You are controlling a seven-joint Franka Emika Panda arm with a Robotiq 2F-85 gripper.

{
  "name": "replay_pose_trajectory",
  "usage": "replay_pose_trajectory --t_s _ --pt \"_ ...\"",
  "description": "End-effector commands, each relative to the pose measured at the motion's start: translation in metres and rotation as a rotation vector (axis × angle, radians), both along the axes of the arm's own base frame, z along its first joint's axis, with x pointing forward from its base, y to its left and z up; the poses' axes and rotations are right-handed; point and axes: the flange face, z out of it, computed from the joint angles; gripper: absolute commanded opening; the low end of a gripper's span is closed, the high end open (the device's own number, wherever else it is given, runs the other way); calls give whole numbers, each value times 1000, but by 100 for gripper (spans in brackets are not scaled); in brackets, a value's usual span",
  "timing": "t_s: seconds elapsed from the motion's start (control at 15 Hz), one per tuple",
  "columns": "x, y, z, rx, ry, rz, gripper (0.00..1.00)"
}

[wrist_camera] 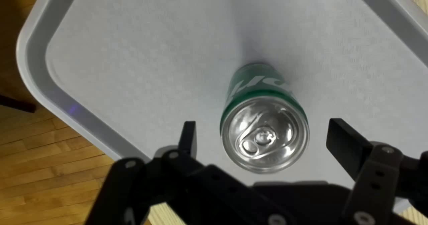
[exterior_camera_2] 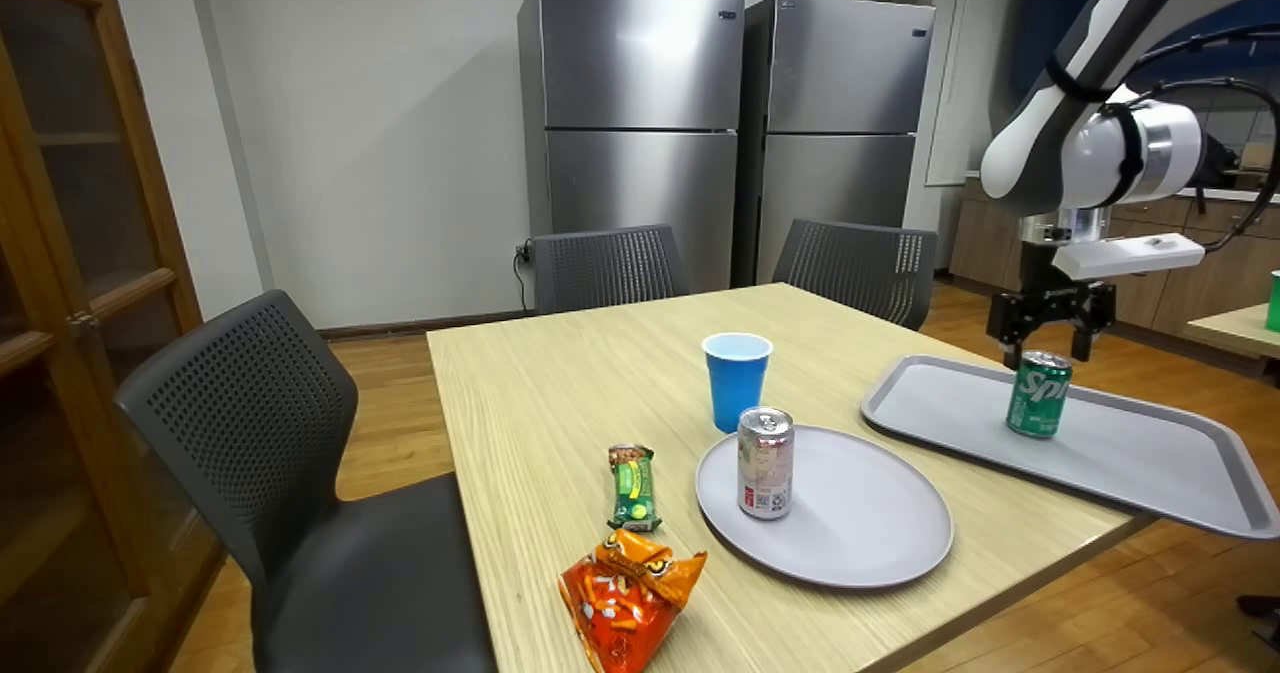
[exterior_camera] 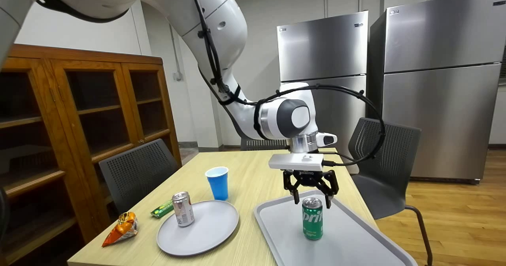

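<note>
On the gray tray point(exterior_camera: 355, 246), in an exterior view, green Sprite can point(exterior_camera: 312, 223) stands upright; fingers point(exterior_camera: 296, 197) wide apart nr its top, holding nothing. Silver can point(exterior_camera: 183, 210) on round plate point(exterior_camera: 215, 234), blue cup point(exterior_camera: 219, 185) just beyond. In an exterior view, orange snack bag point(exterior_camera_2: 632, 608) & green-wrapped bar point(exterior_camera_2: 633, 488) on surface point(exterior_camera_2: 540, 383) nr plate. Wrist view: Sprite can's shiny top, w/ tab, shows btwn fingers, gap ea. side.
</note>
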Motion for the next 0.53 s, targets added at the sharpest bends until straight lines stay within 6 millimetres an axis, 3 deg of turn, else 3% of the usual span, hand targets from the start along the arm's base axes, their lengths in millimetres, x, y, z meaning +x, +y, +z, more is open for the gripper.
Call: replay_pose_trajectory --t_s 0.0,0.47 --pt "7 -2 -2 27 7 -10 100" --pt "6 -8 -11 30 17 -18 100"
